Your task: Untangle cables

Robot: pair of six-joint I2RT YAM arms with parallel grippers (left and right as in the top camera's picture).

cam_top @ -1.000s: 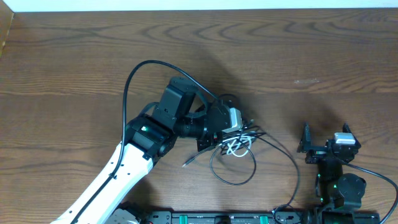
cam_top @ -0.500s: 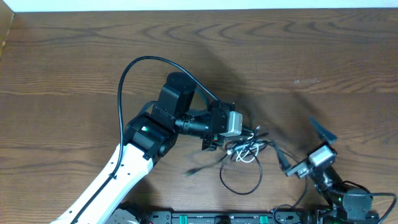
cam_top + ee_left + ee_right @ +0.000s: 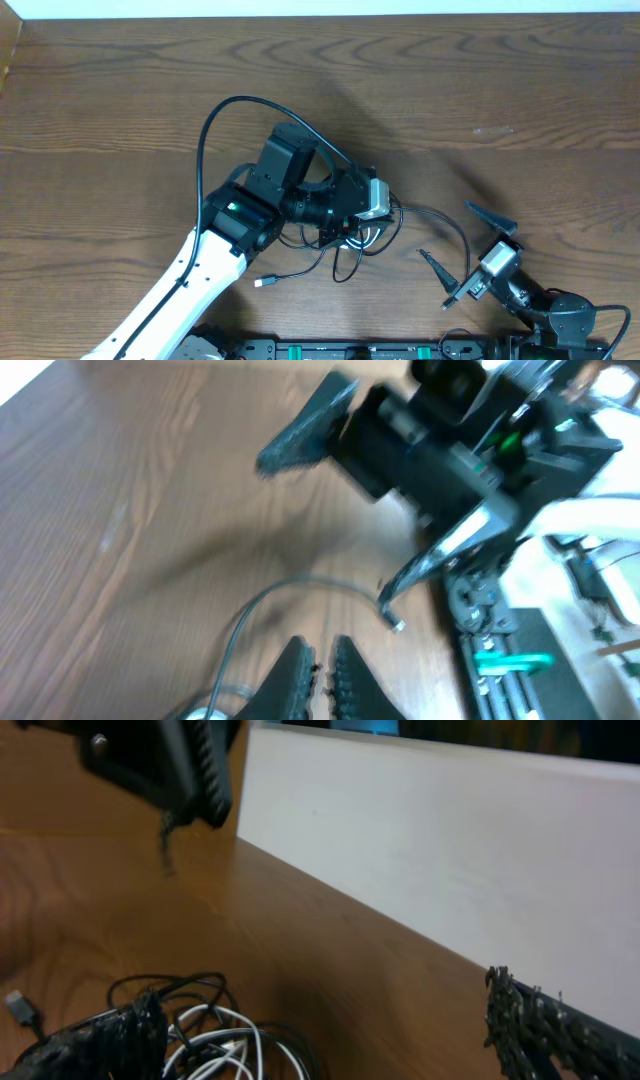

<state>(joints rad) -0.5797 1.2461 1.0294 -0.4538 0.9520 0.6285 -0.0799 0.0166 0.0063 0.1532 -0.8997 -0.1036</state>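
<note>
Cables (image 3: 362, 240) lie knotted under the left fingers (image 3: 297, 670), which are pinched nearly together. The right fingers (image 3: 525, 1020) are spread wide and empty. Nothing looks separated yet.

Left arm (image 3: 215, 245): extends from the near-left edge, elbow bent, wrist turned toward the opposite hand.
Left hand (image 3: 320, 660): fingers drawn together, only a narrow slit between them.
Right arm (image 3: 548, 312): folded low, directly behind its hand.
Right hand (image 3: 443, 229): fingers spread wide, tilted.
</note>
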